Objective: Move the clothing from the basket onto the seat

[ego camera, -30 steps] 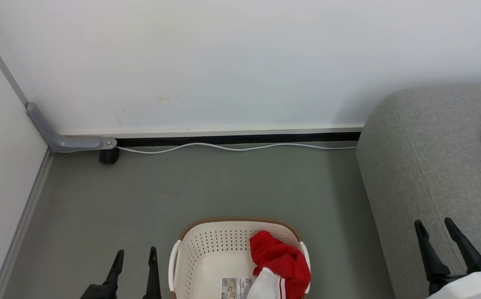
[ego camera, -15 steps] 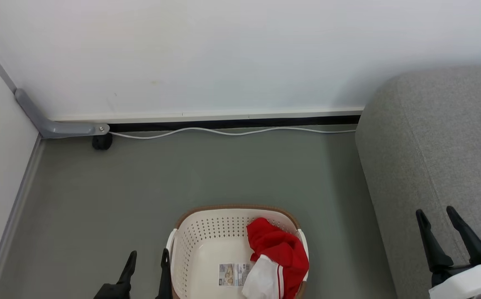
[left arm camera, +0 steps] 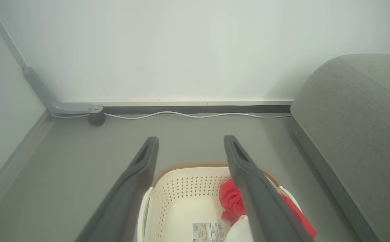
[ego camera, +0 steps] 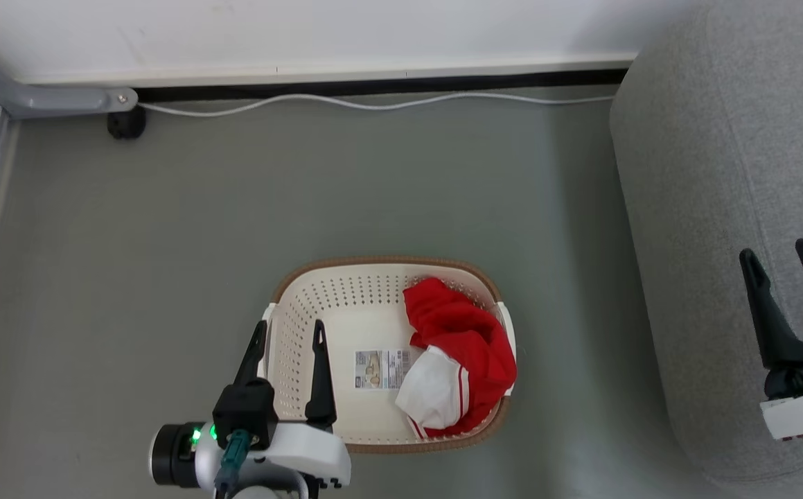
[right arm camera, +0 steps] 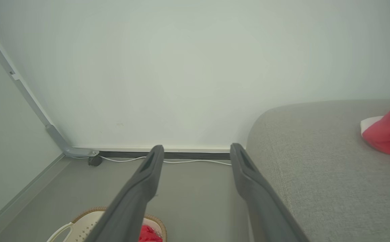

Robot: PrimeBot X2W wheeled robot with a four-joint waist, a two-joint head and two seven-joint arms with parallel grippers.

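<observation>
Now: one garment in basket, one on seat, both tools open and empty

- Red-and-white garment (ego camera: 460, 346) lies crumpled in the right half of the basket (ego camera: 387, 262), against its right wall. In the head view its long axis runs far-to-near: red bulk at the far end, white panel with a red stripe at the near end, reaching the near rim.
- Paper label (ego camera: 380, 369) lies flat on the basket bottom just left of the garment. The rest of the bottom is bare.
- Basket sits upright on the grey floor (ego camera: 165, 242), wider left-right in the head view, with a white handle on each side. It is near the seat (ego camera: 720, 173) but not touching.
- Second red garment (right arm camera: 388, 132), with a white edge, lies on the seat top, well apart from the basket.
- Left tool (ego camera: 289, 331): fingers spread with nothing between them, straddling the basket's left wall in the head view, one finger over the handle and one over the inside. Height above the rim unclear.
- Right tool (ego camera: 775, 253): fingers spread, empty, over the seat's near part.
- White cable (ego camera: 373, 105) runs along the foot of the wall (left arm camera: 181, 50).
</observation>
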